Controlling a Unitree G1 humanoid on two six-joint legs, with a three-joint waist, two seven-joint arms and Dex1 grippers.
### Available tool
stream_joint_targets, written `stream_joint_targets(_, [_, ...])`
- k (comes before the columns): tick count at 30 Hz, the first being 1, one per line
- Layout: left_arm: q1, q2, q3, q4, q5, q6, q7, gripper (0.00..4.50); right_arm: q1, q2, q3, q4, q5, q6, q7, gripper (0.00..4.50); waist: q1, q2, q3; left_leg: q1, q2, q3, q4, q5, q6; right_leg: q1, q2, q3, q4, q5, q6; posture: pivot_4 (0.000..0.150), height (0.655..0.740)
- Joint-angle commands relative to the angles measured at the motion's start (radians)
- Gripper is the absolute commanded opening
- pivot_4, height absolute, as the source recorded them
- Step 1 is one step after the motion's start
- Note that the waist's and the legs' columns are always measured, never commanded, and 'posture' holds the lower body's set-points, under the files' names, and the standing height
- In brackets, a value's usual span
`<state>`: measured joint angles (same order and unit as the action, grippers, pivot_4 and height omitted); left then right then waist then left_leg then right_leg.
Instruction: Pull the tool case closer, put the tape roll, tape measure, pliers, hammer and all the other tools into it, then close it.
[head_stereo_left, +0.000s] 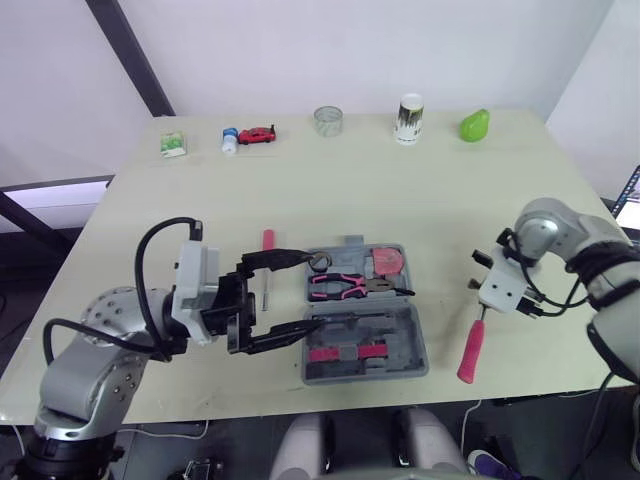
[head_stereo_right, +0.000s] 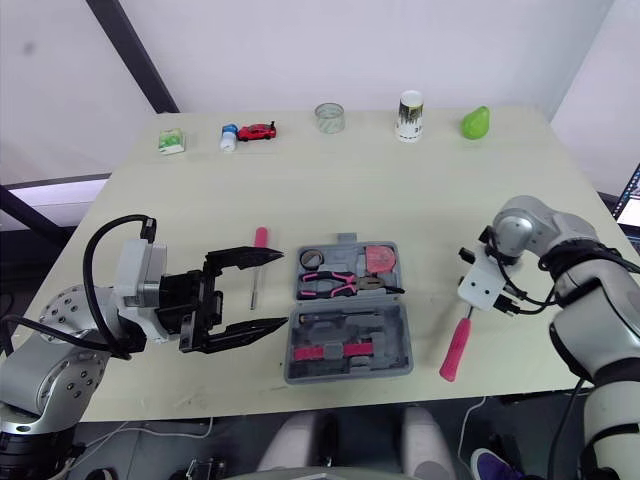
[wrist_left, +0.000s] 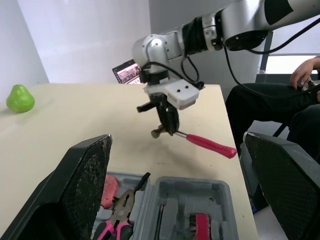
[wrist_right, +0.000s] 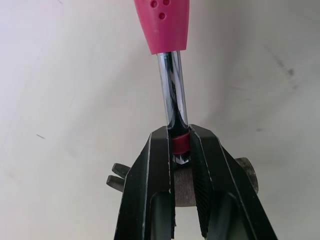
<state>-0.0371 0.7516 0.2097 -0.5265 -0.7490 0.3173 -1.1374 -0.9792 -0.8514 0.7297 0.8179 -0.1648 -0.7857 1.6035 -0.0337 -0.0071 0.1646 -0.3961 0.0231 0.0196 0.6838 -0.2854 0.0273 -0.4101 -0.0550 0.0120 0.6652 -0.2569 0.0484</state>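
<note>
Pale tabletop, right claw pinching hammer, left claw gaping, left wrist view adds seated person

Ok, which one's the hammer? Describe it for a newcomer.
Find the open grey tool case near the front of the table, then look to the robot's right of it. The hammer is there in the right gripper, jaws shut on its chrome neck. Its long pink handle and steel head set it apart from the pliers and the slim screwdriver.
</note>
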Motion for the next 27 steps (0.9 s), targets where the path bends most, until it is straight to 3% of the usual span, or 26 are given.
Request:
stream_joint_targets(1, [-0.020, -0.001, 0.002, -0.002, -0.013, -0.013, -0.008, 4.50, 0.127, -0.139, -0.122, -0.337, 0.217, 0.545, 0.011, 0.03, 0.002, 0.000, 0.000, 0.000, 0.000, 0.000, 0.000, -0.001, 0.002, 0.000, 0.000, 0.000, 0.000, 0.000, 0.000, 0.150, 0.7400])
stream_joint_targets(5, [-0.018, -0.003, -0.001, -0.003, -0.016, -0.013, -0.011, 4.50, 0.251, -0.194, -0.255, -0.572, 0.247, 0.938, -0.072, 0.03, 0.011, 0.000, 0.000, 0.000, 0.000, 0.000, 0.000, -0.003, 0.004, 0.000, 0.000, 0.000, 0.000, 0.000, 0.000, 0.150, 0.7400])
stream_joint_targets(9, [-0.022, -0.001, -0.002, 0.006, -0.017, -0.013, -0.023, 4.50, 0.375, -0.184, -0.424, -0.775, 0.295, 1.343, -0.277, 0.03, 0.022, 0.000, 0.000, 0.000, 0.000, 0.000, 0.000, -0.003, 0.004, 0.000, 0.000, -0.002, 0.000, 0.000, 0.000, 0.150, 0.7400])
stream_joint_targets(15, [-0.040, -0.003, -0.019, 0.016, -0.015, -0.005, -0.031, 4.50, 0.506, -0.095, -0.583, -1.048, 0.347, 1.803, -0.539, 0.03, 0.030, 0.000, 0.000, -0.002, -0.001, 0.000, 0.000, -0.003, 0.004, 0.000, 0.001, -0.003, -0.001, 0.000, 0.000, 0.150, 0.7400])
stream_joint_targets(20, [-0.069, -0.006, -0.035, 0.037, -0.010, -0.010, -0.046, 4.50, 0.530, 0.024, -0.678, -1.145, 0.357, 2.196, -0.742, 0.03, 0.029, 0.000, 0.000, -0.002, -0.001, 0.000, 0.001, -0.003, 0.005, 0.000, 0.001, -0.002, -0.001, 0.000, 0.000, 0.150, 0.7400])
stream_joint_targets(23, [-0.079, -0.013, -0.045, 0.048, -0.004, -0.016, -0.052, 4.50, 0.547, 0.103, -0.740, -1.187, 0.324, 2.370, -0.874, 0.03, 0.029, 0.000, 0.000, -0.002, -0.001, -0.001, 0.001, -0.003, 0.005, 0.000, 0.002, -0.002, -0.001, 0.000, 0.001, 0.150, 0.7400])
stream_joint_targets(27, [-0.088, -0.021, -0.060, 0.059, 0.001, -0.019, -0.058, 4.50, 0.582, 0.256, -0.858, -1.224, 0.343, 2.400, -1.015, 0.03, 0.026, 0.000, 0.000, -0.002, -0.001, -0.001, 0.000, -0.003, 0.005, 0.000, 0.003, -0.002, -0.001, 0.000, 0.001, 0.150, 0.7400])
